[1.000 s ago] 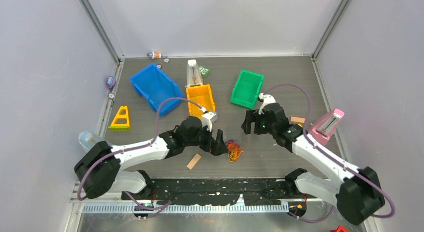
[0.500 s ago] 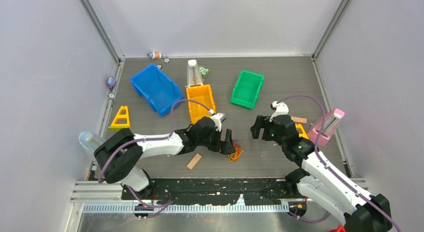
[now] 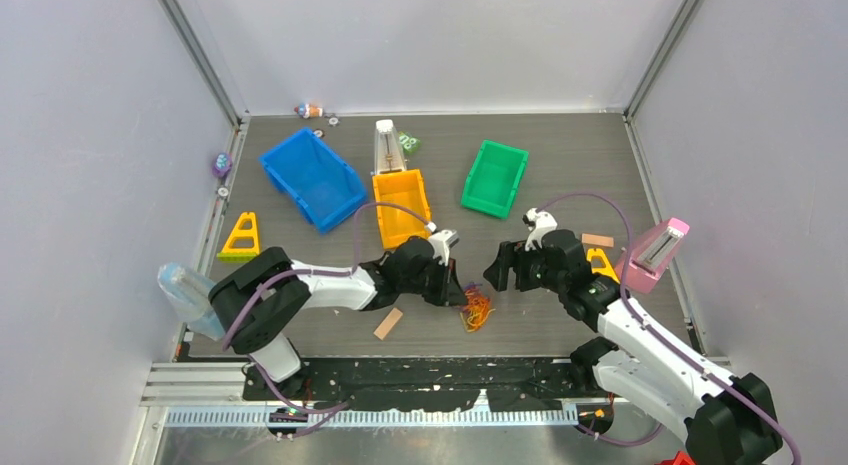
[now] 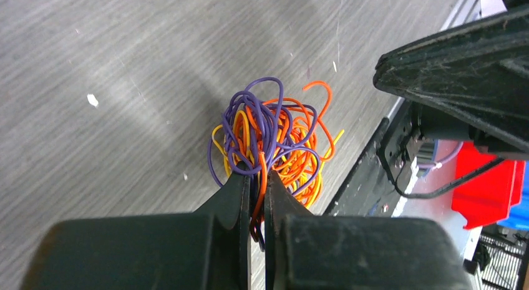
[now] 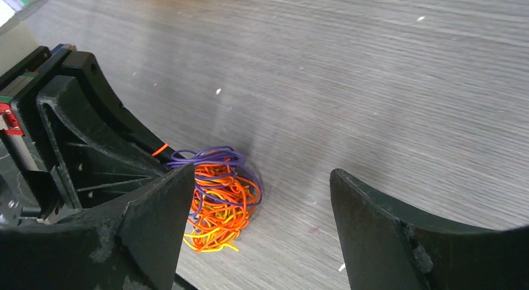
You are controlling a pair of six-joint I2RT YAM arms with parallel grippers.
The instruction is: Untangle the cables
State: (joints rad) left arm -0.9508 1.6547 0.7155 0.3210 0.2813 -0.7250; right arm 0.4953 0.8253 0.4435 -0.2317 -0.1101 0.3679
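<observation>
The left arm stretches low across the tabletop (image 3: 570,175). The left tool (image 4: 257,176) is pinched narrow on purple and orange strands of the cables (image 4: 277,131), a small tangle lying near the front edge. Opposite it, the right arm bends inward, and the right tool (image 5: 261,181) gapes wide just beside the tangle, holding nothing.

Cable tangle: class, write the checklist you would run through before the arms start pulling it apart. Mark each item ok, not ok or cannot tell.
1. Left claw shut on strands of the cable tangle: ok.
2. Right claw open: ok.
3. Tangle centred between the right claw's fingers: not ok, it lies close to one finger.
4. Left claw pinching one colour only: not ok, purple and orange strands both enter it.
5. Wooden block apart from the tangle: ok.
</observation>
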